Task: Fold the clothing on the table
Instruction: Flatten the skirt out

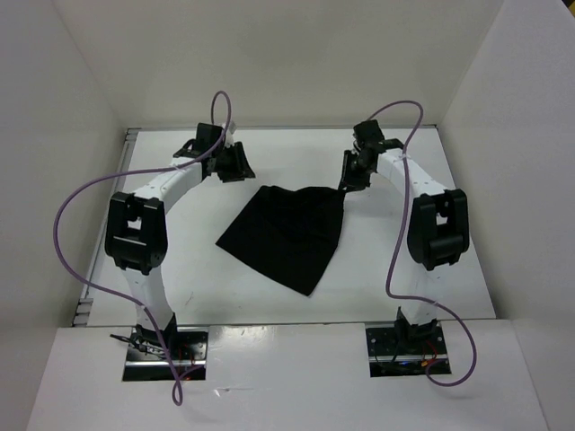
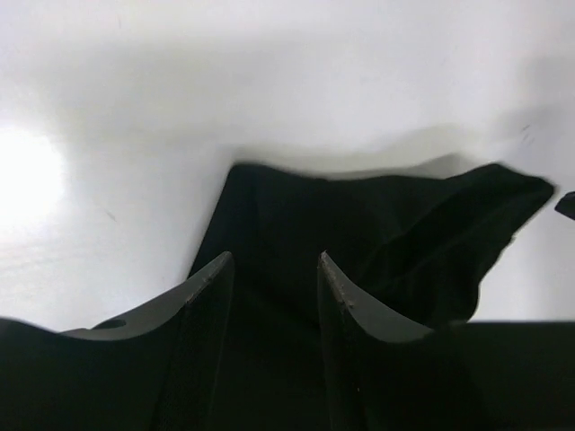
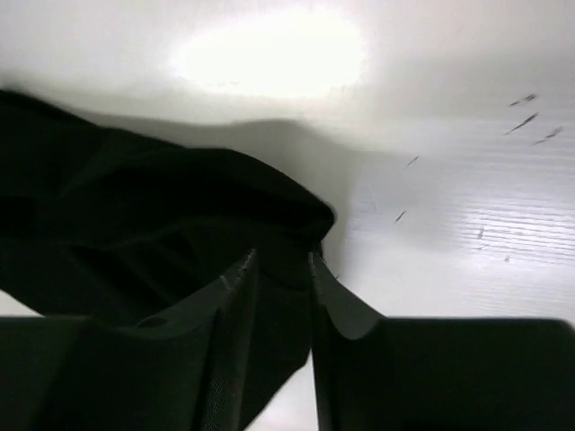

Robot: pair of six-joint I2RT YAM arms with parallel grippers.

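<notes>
Right now, the clothing (image 1: 283,235) lies flat on the white table (image 1: 234,292), a black, roughly four-cornered shape with one corner pointing toward the arm bases. You have the left claw (image 1: 232,164) just beyond the clothing's far left corner, apart from it in the top view. Its wrist camera shows the two fingers (image 2: 207,296) spread wide with nothing pinched, and the cloth's corner lies on the table under and ahead of them. Your right claw (image 1: 352,175) sits at the clothing's far right corner. Its jaws stand parted too, though narrower than the left's, and a rumpled, raised fold of the black cloth lies right at the tips. Whether those tips touch the fabric you cannot tell from the wrist view, since black meets black there.
</notes>
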